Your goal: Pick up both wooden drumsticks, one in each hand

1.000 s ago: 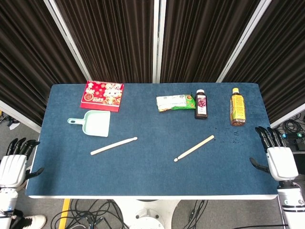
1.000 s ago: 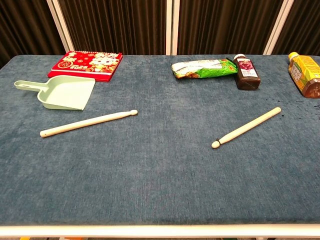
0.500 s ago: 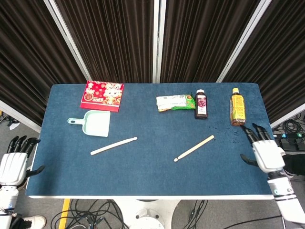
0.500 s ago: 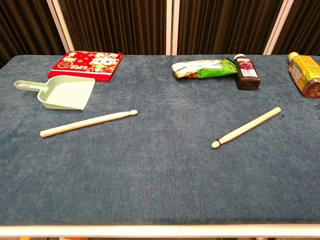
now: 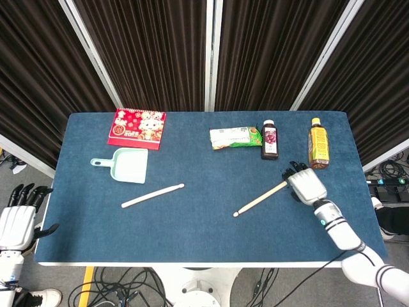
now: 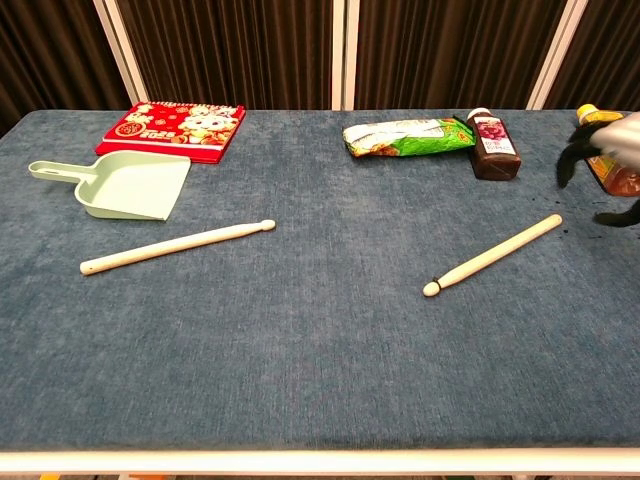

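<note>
Reaching: right hand (image 5: 305,185) is over the table (image 5: 192,230) at the butt end of the right drumstick (image 5: 261,198), no contact visible, nothing held.
Right hand state: fingers apart and pointing down toward the far left, empty; chest view shows dark fingers and part of the pale hand at the right edge, spread, above the cloth.
Left hand state: left hand (image 5: 18,217) sits off the near-left table edge, fingers spread, empty, well apart from any stick.
Right drumstick place: flat on the blue cloth, right of centre, tip toward near left, butt toward far right, just beside the right hand.
Left drumstick place: left drumstick (image 5: 153,196) flat on the cloth left of centre, tip far right, butt near left, near the dustpan (image 5: 124,165).
Key relation: right stick's long axis runs diagonally from the hand toward the near left; thick end is nearest the right hand, so that hand likely closes across the shaft from above.
Nearer arm: right hand for right stick, left hand for left stick; left one has the longer reach.
Clutter: amber bottle (image 5: 319,144) and dark bottle (image 5: 270,139) lie just far of the right hand; snack pack (image 5: 235,137) and red box (image 5: 137,127) lie along the far side.
Progress: judged early, neither stick lifted yet.
</note>
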`<act>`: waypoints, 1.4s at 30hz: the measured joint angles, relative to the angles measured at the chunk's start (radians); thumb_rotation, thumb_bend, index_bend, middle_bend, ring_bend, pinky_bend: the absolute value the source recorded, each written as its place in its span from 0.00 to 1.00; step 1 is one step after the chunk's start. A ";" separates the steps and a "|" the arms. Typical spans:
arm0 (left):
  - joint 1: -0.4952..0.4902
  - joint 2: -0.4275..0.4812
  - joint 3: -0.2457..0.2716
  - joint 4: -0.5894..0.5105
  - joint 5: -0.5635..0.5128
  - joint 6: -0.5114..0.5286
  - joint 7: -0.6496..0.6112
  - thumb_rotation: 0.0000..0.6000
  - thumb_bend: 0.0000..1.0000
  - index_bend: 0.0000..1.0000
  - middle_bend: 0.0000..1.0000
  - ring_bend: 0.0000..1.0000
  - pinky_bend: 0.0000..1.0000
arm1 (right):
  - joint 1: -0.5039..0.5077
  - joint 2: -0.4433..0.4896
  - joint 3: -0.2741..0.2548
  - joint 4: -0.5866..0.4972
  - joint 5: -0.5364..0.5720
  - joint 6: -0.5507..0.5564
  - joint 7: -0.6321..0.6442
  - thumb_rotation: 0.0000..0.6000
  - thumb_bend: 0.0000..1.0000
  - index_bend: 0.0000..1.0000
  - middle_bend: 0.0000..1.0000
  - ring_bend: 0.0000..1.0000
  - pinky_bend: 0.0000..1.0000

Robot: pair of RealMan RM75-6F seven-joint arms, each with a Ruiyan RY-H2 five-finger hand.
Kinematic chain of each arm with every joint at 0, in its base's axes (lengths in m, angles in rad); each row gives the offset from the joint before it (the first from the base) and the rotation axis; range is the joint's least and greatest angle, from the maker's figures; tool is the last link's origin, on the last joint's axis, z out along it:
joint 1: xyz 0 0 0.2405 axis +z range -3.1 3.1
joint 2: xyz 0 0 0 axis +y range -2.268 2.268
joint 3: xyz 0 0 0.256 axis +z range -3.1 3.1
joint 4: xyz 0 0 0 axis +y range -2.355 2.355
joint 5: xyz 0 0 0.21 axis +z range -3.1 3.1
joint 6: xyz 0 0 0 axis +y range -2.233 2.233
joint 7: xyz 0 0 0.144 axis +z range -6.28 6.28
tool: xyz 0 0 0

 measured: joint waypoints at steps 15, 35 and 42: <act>0.004 -0.016 0.004 0.030 -0.003 -0.008 -0.035 1.00 0.06 0.21 0.17 0.08 0.08 | 0.043 -0.194 -0.052 0.250 -0.047 0.032 0.089 1.00 0.27 0.46 0.42 0.21 0.28; 0.006 -0.021 0.003 0.049 -0.013 -0.018 -0.057 1.00 0.06 0.21 0.17 0.08 0.08 | 0.050 -0.233 -0.074 0.314 -0.033 0.018 0.105 1.00 0.31 0.49 0.46 0.24 0.28; 0.004 -0.022 0.002 0.054 -0.008 -0.018 -0.060 1.00 0.06 0.21 0.17 0.08 0.08 | 0.052 -0.240 -0.077 0.324 -0.031 0.021 0.114 1.00 0.41 0.60 0.54 0.30 0.30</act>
